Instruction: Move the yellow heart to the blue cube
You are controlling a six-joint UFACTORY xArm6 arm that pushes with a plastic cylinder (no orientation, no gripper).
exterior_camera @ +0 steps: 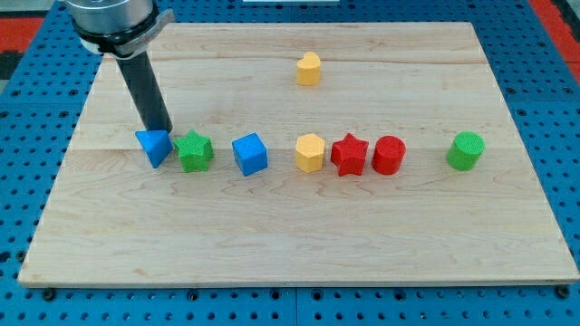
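Note:
The yellow heart (309, 69) sits alone near the view's top, right of centre. The blue cube (249, 154) stands in a row of blocks across the middle of the wooden board (272, 235). The heart is up and to the right of the cube, well apart from it. My tip (162, 130) is at the left end of the row, touching or nearly touching the top edge of a blue triangle (154, 148). It is far left of the heart and left of the cube.
A green star (194, 151) lies between the blue triangle and the blue cube. Right of the cube stand a yellow hexagon (309, 152), a red star (348, 155), a red cylinder (388, 155) and a green cylinder (466, 150).

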